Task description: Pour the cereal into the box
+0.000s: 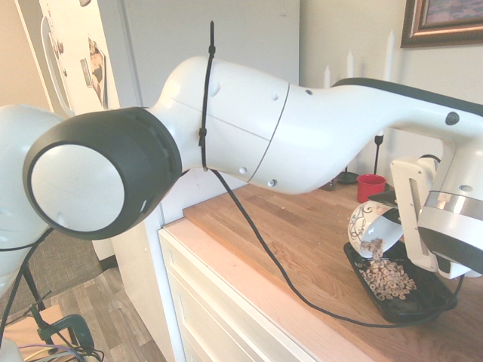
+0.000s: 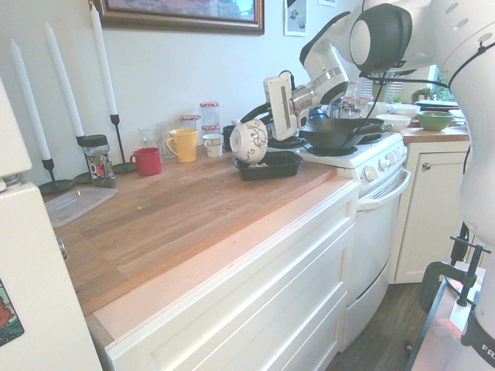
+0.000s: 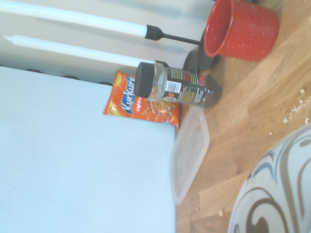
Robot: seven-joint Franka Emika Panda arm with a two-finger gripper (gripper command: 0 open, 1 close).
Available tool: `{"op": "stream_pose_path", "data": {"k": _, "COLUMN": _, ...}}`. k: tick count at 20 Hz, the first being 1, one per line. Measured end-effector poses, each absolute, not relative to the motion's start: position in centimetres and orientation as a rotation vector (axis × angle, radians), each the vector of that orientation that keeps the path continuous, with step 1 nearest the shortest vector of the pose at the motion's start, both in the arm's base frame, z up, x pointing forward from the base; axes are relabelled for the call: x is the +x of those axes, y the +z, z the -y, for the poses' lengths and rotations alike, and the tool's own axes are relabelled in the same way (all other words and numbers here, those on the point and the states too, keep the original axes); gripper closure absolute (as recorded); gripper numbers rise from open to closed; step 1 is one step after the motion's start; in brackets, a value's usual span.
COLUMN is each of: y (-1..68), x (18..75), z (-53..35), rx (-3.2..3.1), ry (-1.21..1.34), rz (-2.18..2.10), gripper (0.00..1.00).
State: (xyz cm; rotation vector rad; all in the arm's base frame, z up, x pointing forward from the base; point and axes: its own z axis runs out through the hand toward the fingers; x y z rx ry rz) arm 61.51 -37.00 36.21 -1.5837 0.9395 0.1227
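Running along a pale wall, the wooden countertop [image 2: 193,209] sat on white drawers in a kitchen, with a white stove [image 2: 371,158] at one end and a framed picture [image 2: 182,14] hanging above. Tall white candles [image 2: 63,81] in black holders stood at the back beside a red mug [image 2: 147,161], a yellow mug [image 2: 183,144] and a dark-lidded jar [image 2: 97,157]. A clear plastic lid [image 2: 77,205] lay flat near the candles, and in the wrist view an orange snack bag [image 3: 138,99] showed behind the jar.

The gripper [image 2: 267,124] was clamped shut on the rim of a white bowl [image 2: 249,141] with dark swirls, holding it tipped on its side just above the box [image 2: 269,165]. That black tray rested on the counter close to the stove. Cereal [image 1: 386,277] spilled from the bowl's mouth and lay heaped inside the box; a few crumbs dotted the wood nearby.
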Motion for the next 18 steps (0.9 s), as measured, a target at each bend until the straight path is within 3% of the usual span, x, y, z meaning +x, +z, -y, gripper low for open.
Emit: {"op": "stream_pose_path", "data": {"k": 18, "y": 37.0, "x": 61.1, "z": 39.3, "rx": -1.539, "ry": 0.012, "rz": -0.877, "gripper": 1.00}}
